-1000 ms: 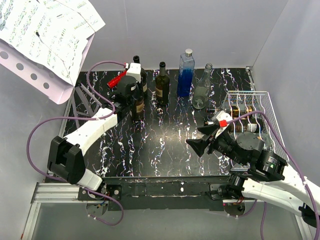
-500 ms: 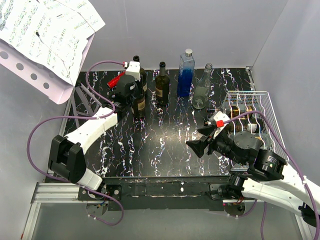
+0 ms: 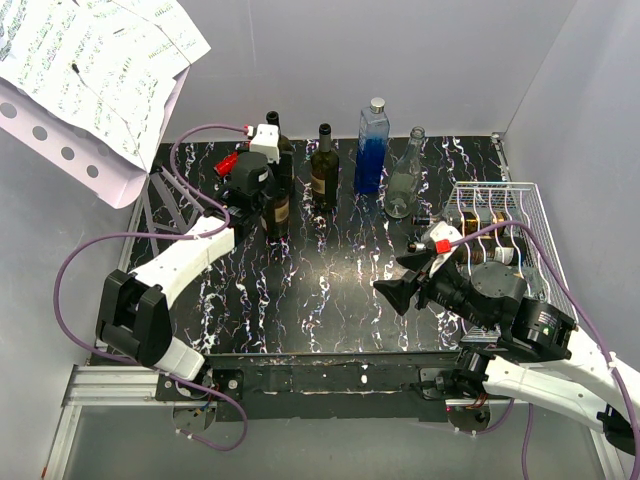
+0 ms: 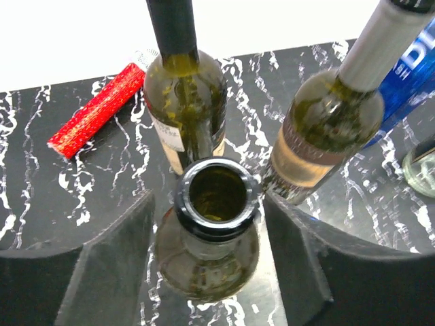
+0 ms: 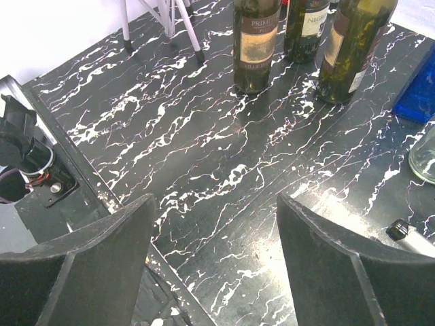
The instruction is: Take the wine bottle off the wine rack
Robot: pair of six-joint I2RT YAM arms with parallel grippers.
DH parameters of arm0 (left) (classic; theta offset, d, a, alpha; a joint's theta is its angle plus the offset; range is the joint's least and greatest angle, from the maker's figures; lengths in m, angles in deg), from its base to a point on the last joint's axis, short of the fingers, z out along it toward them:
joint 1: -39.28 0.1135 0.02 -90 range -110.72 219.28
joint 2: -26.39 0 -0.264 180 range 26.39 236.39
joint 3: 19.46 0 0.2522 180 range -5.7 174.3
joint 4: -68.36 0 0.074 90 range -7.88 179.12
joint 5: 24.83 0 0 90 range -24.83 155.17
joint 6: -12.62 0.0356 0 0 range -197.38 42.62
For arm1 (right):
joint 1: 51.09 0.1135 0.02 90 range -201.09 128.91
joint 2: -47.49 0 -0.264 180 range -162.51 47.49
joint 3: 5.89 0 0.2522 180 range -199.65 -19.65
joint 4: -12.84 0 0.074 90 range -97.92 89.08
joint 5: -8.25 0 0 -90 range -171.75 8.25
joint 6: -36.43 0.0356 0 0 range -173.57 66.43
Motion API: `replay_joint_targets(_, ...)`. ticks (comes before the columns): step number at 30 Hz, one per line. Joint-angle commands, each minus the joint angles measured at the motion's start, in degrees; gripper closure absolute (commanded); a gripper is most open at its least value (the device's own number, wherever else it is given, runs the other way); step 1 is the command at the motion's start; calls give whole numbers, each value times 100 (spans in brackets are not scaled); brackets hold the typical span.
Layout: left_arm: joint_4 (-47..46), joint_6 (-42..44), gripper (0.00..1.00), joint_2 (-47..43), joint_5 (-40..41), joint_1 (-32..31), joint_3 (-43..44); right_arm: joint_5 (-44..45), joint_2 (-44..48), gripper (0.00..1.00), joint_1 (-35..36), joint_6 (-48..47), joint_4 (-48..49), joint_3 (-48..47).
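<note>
Left arm crept slightly toward the far edge; right arm basically unchanged. Right gripper (image 3: 398, 278) by the near edge, right of centre: jaws spread, empty. Wine rack (image 3: 535, 205) at the counter's (image 3: 330, 290) right edge, wine bottle (image 3: 480, 218) lying in it. Left gripper (image 4: 209, 197) near the far-left corner, jaws spread, straddling an upright open-necked bottle (image 4: 207, 265).

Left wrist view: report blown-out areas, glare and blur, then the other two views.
Left wrist: wall behind burnt to plain white; open-mouthed dark green glass bottle sharp. Right wrist: sheen on the glossy black marbled tabletop, upper-left corner washed out. Top external: glare on the middle of the tabletop, no blur.
</note>
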Motion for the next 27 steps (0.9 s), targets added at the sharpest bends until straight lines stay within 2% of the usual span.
replay_joint_targets(1,-419,2,26,-311,-38,39,50,22,75,20,32,30,15,-223)
replay_joint_targets(3,-419,28,15,-417,-64,39,58,30,83,20,41,-5,14,-196)
replay_joint_targets(6,-402,81,9,-583,-169,39,76,-48,83,20,41,-118,49,-117)
replay_joint_targets(12,-296,98,2,-996,-608,39,216,-295,31,19,32,-594,59,-11)
replay_joint_targets(15,-86,-33,2,-1260,-1047,30,357,152,-92,19,41,-716,-46,-47)
replay_joint_targets(20,328,-437,2,-1962,-2320,4,340,943,-329,18,32,-1909,-371,-117)
replay_joint_targets(27,714,-798,2,-3271,-3719,-57,-521,1516,-970,15,-21,-4002,-1565,-257)
